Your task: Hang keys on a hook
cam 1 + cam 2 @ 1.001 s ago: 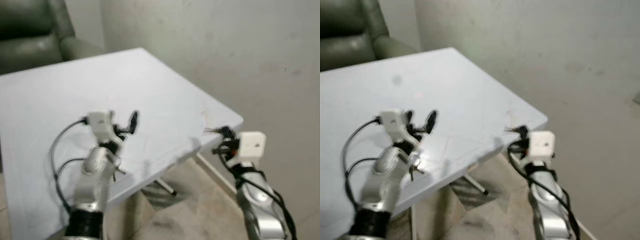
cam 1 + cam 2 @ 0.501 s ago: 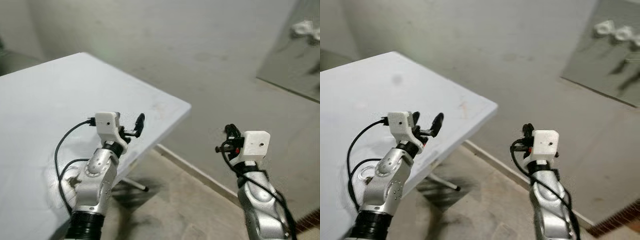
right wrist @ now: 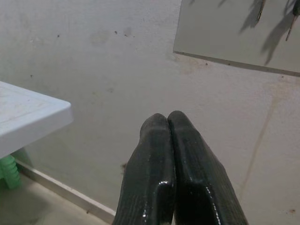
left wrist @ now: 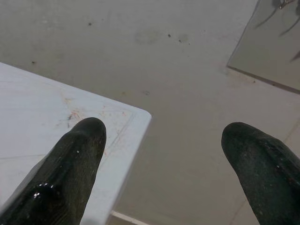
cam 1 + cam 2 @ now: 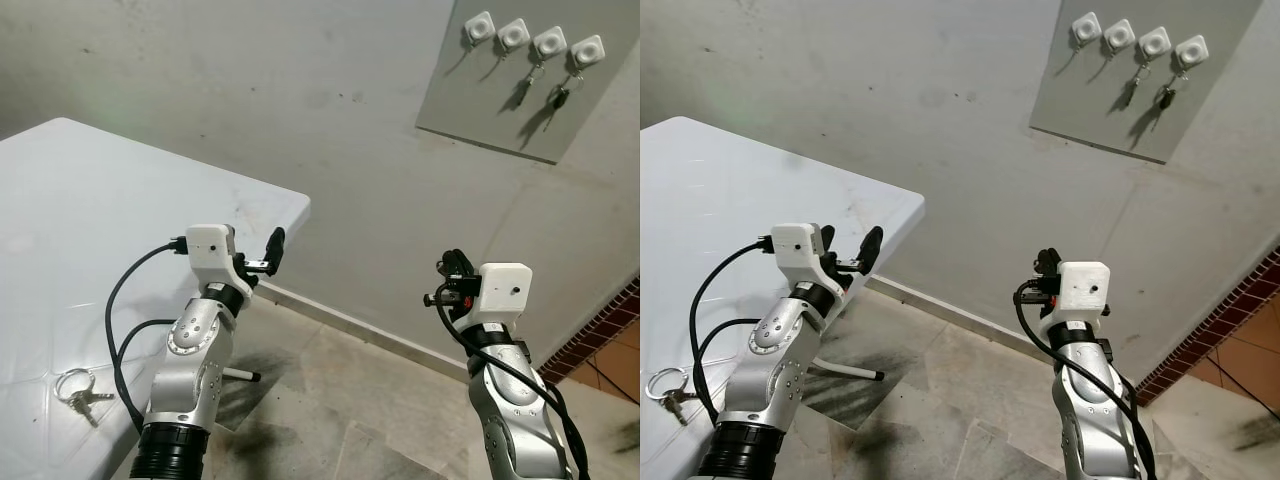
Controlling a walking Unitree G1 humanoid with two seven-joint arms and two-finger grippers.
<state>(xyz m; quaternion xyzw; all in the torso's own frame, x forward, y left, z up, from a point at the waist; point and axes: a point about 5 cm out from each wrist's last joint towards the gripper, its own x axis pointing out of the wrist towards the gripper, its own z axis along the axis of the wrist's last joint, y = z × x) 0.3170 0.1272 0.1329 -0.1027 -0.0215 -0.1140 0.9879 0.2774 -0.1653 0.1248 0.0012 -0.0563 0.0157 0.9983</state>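
We find the left hand (image 4: 161, 154) raised beside the counter's far corner, its two black fingers (image 4: 70, 173) spread wide with nothing between them. The right hand (image 3: 168, 164) is held up in open air to the right, well clear of the counter, its fingers pressed together and gripping nothing. We note the ring of metal keys (image 5: 78, 388) lying flat on the white plastic counter (image 5: 90, 230), near its front edge and beside the left arm's black cable, untouched by either hand. Beyond both hands, high on the grey plaster wall (image 5: 300, 90), we record a grey rectangular board (image 5: 490, 100) carrying a row of four white square hooks (image 5: 531, 39). The two right-hand hooks each carry hanging keys (image 5: 558, 95); the two left-hand hooks hang bare. Below lies a stone-tiled floor (image 5: 350, 410), with red brickwork (image 5: 600, 335) at the lower right.
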